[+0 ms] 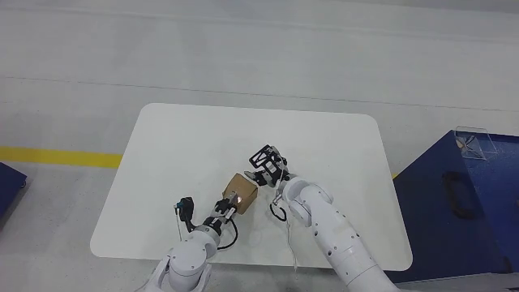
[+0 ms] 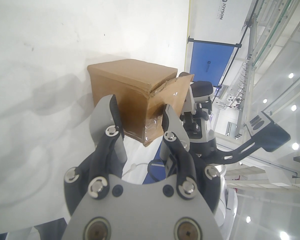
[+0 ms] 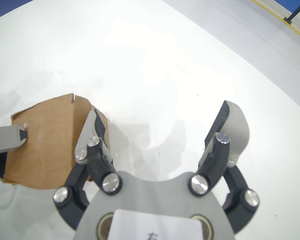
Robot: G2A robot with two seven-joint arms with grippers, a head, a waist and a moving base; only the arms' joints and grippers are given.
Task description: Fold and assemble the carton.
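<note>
A small brown carton stands on the white table, near its front edge. One taped flap sticks out at a torn corner. My left gripper is partly shut, its fingers straddling the carton's near corner. One of its fingertips rests against a carton face. My right gripper is open on the carton's other side, above bare table. One of its fingers lies right along the carton's edge. In the top view the left gripper and right gripper flank the carton.
A blue cabinet with a clear stand stands past the table's right edge. The table's far half and left side are bare. Yellow floor lines run beside the table.
</note>
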